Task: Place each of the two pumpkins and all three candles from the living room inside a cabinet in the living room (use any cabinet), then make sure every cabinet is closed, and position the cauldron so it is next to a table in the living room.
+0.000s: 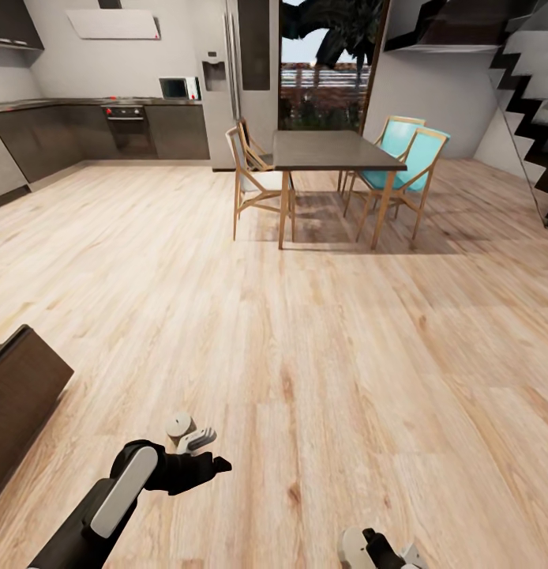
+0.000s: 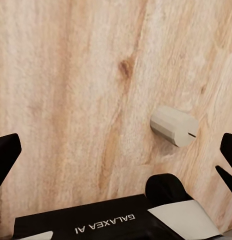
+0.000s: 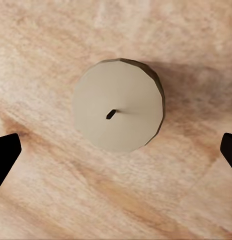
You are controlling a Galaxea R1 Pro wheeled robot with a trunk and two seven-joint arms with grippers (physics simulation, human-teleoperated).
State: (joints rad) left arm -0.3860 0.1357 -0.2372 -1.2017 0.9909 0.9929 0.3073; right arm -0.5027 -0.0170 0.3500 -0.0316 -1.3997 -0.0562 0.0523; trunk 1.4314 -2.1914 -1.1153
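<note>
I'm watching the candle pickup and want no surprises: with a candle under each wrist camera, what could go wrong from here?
The candle under the left gripper stands upright on the wood floor; it may tip over when touched. The upright candle sits ahead of the right gripper, off the line between the open fingertips, so closing there might miss or knock it over. The cabinet corner is near the left arm, which may clip it.

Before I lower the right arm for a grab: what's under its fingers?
A candle stands upright on the wood floor, wick up, between the open right gripper fingers. Its base is hidden by its own top.
</note>
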